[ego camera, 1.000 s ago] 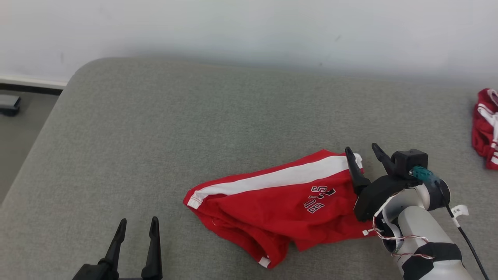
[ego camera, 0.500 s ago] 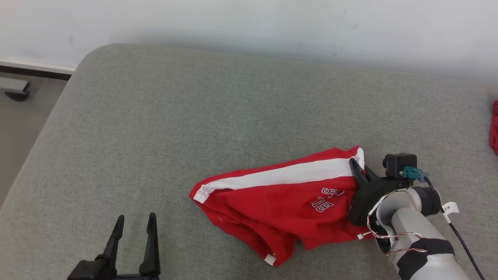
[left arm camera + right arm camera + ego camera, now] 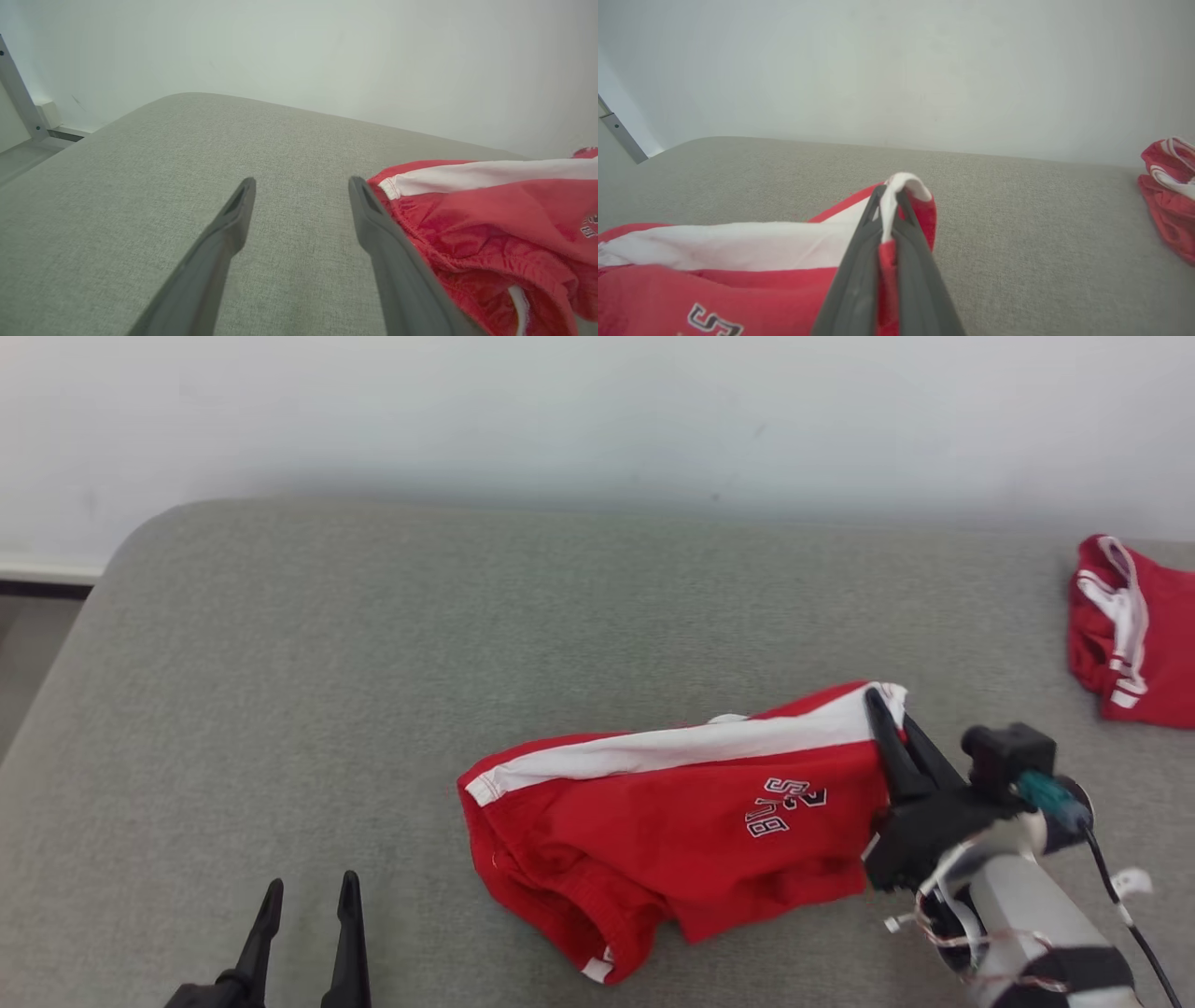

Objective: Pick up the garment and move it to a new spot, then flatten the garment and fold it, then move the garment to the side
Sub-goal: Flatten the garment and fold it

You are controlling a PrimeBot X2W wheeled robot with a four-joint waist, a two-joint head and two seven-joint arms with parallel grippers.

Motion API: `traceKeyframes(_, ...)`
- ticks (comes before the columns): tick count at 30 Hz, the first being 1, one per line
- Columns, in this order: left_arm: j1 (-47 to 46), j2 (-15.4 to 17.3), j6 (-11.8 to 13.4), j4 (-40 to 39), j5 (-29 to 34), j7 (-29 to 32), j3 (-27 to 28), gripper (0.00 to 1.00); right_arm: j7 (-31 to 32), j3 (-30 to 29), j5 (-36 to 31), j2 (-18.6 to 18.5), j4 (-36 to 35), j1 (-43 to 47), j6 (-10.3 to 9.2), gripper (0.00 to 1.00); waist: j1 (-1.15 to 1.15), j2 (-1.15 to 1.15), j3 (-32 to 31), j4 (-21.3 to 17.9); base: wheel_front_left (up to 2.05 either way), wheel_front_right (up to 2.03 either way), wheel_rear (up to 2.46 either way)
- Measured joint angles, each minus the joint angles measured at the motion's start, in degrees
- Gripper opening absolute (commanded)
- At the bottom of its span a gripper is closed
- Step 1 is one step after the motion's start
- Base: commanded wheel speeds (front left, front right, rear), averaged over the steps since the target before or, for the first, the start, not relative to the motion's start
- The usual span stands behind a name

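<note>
- The left end effector [image 3: 311, 894] sits at the lower left of the head view, both dark fingers pointing up the frame. They stand parted with nothing between them, and bare fabric shows in the gap.
- The grey fabric-covered padded bench [image 3: 392, 644] spans the frame, with its rounded corner at the upper left against a pale wall [image 3: 597, 411].
- The crumpled red shorts with a broad white side stripe [image 3: 672, 812] lie on the bench, right of centre in the lower half and well apart from the left end effector.
- White letters with dark outlines [image 3: 784, 807] sit on the red cloth, sideways in the head view. A "B" and an "S" can be made out, with more print beside them.
- The right end effector [image 3: 887, 707] is clamped on the shorts' upper right corner. In the right wrist view the white-edged hem curls over its closed fingertips.
- The pale forearm with a black band [image 3: 1036, 933] rises from the lower right corner and slants to the upper left, with a black camera box and a teal plug at the wrist.
- A small white tag [image 3: 1130, 882] hangs on its cable, its print too small to read.
- A second red-and-white cloth bundle [image 3: 1134, 635] lies on the bench at the right edge.
</note>
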Motion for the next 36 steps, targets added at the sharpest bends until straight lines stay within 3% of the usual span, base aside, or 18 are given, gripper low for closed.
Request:
traceKeyframes(10, 1.8, 0.0, 0.0, 0.2, 0.0, 0.0, -0.3, 1.00, 0.0, -3.5, 1.9, -1.7, -19.2, 19.6, 0.00, 0.00, 0.00, 0.00, -1.9, -5.2, 0.00, 0.00, 0.00)
traceKeyframes(20, 1.7, 0.0, 0.0, 0.4, 0.3, 0.0, -0.6, 1.00, 3.6, -9.3, 1.5, 1.2, -25.8, 33.6, 0.00, 0.00, 0.00, 0.00, -2.4, -7.2, 0.00, 0.00, 0.00)
traceKeyframes(21, 1.7, 0.0, 0.0, 0.4, 0.3, 0.0, -0.6, 1.00, 4.0, -9.7, 1.4, 1.5, -25.4, 34.0, 0.00, 0.61, 0.00, 0.00, -2.4, -7.3, 0.00, 0.00, 0.00)
traceKeyframes(22, 1.8, 0.0, 0.0, 0.4, 0.3, 0.0, -0.7, 1.00, 4.3, -10.3, 0.9, 1.7, -24.7, 34.2, 0.00, 1.00, 0.00, 0.00, -2.5, -7.3, 0.00, 0.00, 0.00)
traceKeyframes(30, 2.4, 0.0, 0.0, 0.6, 0.4, 0.0, -0.8, 1.00, 0.6, -15.1, -3.0, 4.4, -27.0, 34.3, 0.00, 1.00, 0.00, 0.00, -3.9, -7.6, 0.00, 0.00, 0.00)
traceKeyframes(36, 2.6, 0.0, 0.0, 0.4, 0.6, 0.0, -0.6, 1.00, -0.4, -15.3, -4.7, 6.0, -30.4, 33.9, 0.00, 1.00, 0.00, 0.00, -4.7, -7.6, 0.00, 0.00, 0.00)
